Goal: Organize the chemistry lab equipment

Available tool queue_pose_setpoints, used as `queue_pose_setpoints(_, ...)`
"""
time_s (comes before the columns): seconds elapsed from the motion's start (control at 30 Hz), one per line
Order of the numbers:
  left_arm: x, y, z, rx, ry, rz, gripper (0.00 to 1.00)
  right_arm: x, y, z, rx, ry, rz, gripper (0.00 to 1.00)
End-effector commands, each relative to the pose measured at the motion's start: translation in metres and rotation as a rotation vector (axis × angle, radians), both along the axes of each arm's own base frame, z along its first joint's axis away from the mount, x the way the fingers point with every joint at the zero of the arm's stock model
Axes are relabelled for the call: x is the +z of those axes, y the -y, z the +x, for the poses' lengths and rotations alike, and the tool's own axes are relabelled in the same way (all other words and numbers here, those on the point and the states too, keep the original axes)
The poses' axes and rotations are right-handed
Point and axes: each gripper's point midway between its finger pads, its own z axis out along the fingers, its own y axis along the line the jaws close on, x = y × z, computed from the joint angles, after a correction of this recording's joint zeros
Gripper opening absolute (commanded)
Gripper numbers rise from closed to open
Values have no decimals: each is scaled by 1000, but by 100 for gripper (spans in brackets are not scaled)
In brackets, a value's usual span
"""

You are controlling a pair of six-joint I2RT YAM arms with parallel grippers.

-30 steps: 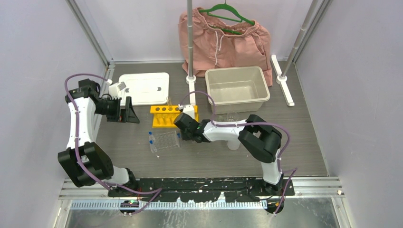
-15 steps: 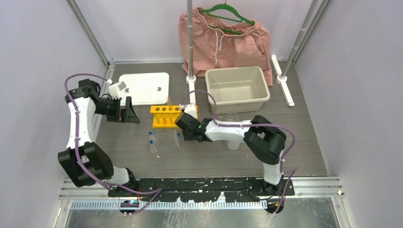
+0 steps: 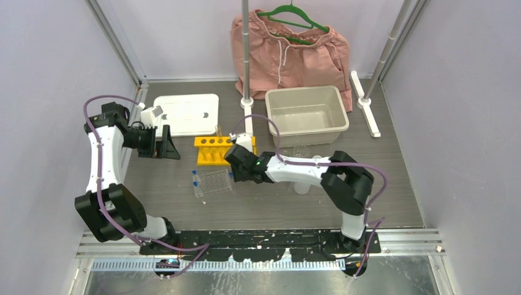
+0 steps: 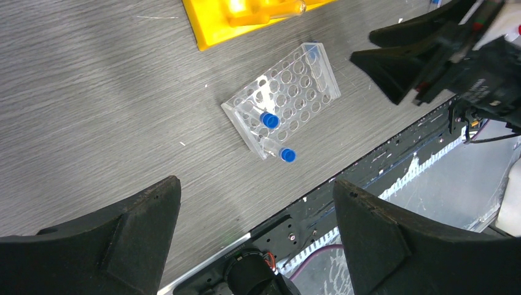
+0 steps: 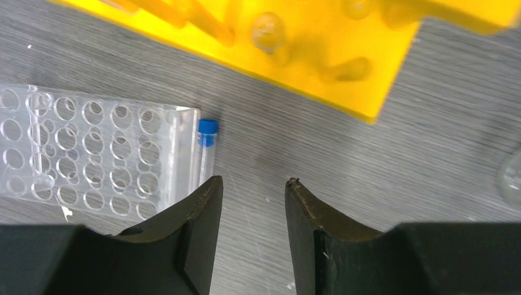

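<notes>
The yellow holed rack (image 3: 216, 149) stands mid-table, with the clear plastic tray (image 3: 215, 181) just in front of it. Two blue-capped tubes (image 3: 196, 183) are at the tray's left end; in the left wrist view both stand in the tray, side by side. A third tube (image 5: 207, 141) lies against the tray's right side. My right gripper (image 5: 252, 181) is open and empty, low over the table just right of that tube. My left gripper (image 3: 171, 147) is open and empty, held up left of the rack. Clear beakers (image 3: 298, 149) stand behind my right arm.
A beige bin (image 3: 306, 114) sits at the back right and a white lid (image 3: 187, 114) at the back left. Pink shorts (image 3: 289, 55) hang behind a stand pole (image 3: 246, 61). A whitish object (image 3: 301, 187) is partly hidden under my right arm.
My right gripper has shifted slightly left, closer to the tray's right side. My left arm has not moved.
</notes>
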Motion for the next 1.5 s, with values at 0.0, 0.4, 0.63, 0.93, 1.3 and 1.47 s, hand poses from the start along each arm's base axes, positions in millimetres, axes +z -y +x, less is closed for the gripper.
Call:
queue_pose_setpoints(0.0, 8, -1, 2, -13, 56, 17, 94, 7, -41, 6, 49, 4, 79, 48)
queue_pose_setpoints(0.4, 4, -2, 0, -23, 46, 21, 94, -18, -57, 5, 75, -47, 69, 47)
queue_pose_setpoints(0.63, 4, -3, -1, -24, 46, 27, 94, -36, -50, 8, 53, -53, 9, 41)
queue_pose_setpoints(0.93, 9, 1, -3, -35, 58, 11, 94, -17, -30, 16, 16, -20, -10, 10)
queue_pose_setpoints(1.3, 33, 11, 22, 34, 127, -88, 92, 110, -40, 11, 45, 66, 231, 1)
queue_pose_setpoints(1.47, 28, 7, 23, 36, 119, -66, 92, 142, -50, 4, 70, 76, 309, 1)
